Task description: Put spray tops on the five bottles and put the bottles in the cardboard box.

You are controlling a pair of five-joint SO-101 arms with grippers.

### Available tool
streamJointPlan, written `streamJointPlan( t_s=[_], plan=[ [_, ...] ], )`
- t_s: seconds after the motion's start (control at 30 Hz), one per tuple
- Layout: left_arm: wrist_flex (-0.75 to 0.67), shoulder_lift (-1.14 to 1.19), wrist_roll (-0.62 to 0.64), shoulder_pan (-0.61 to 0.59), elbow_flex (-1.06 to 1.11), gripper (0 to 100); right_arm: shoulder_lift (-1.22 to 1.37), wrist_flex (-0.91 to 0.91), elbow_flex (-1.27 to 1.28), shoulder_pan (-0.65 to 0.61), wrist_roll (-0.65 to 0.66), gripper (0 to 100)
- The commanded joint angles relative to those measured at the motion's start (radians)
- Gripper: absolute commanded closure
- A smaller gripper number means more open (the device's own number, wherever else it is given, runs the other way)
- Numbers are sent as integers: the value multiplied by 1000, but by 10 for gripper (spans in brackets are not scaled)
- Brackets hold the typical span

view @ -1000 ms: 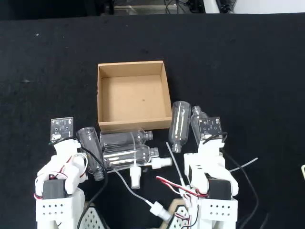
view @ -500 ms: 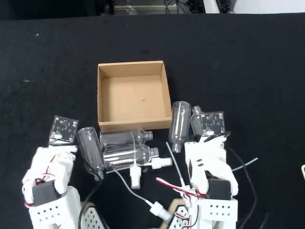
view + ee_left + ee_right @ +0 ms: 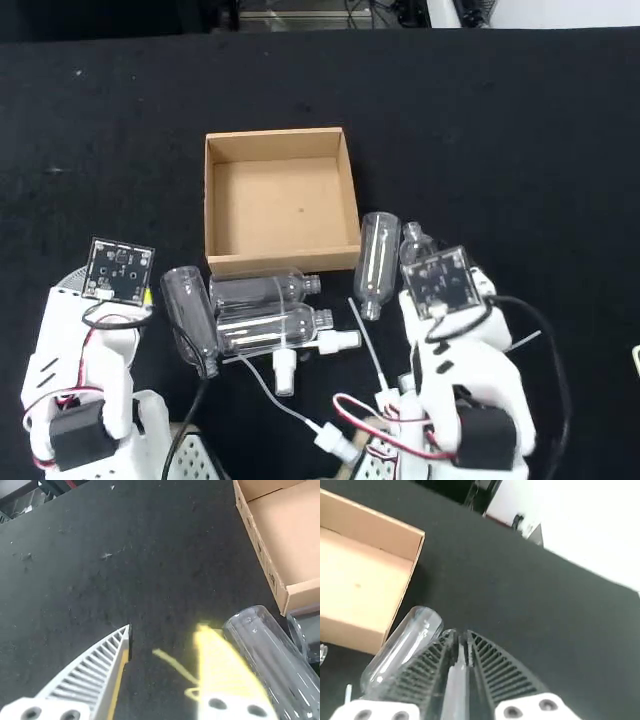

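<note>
left wrist view: left tool [image 3: 165, 631] gapes wide beside a bottle [image 3: 267, 647]; right tool [image 3: 461, 635] pinched narrow.

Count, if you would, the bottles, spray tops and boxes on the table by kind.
Clear bottles: 5
White spray tops with heads showing: 3 (others may be hidden)
Cardboard box: 1
Total: 9
</note>
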Motion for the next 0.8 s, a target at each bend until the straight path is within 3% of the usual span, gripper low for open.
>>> streamJointPlan(
  t_s=[0.0,0.13,0.43,0.67,0.77],
  plan=[
    [32,12,-166,28,-44,747,-71,31,-130,-11,9,982],
    [64,12,-331,19,-44,748,73,75,-245,-14,3,982],
    [43,112,-350,25,1,748,558,242,-542,-14,2,982],
    [-52,439,-364,31,-154,745,745,265,-440,-15,9,982],
    [-6,598,-480,71,-260,743,762,213,-332,-15,9,982]
  ],
)
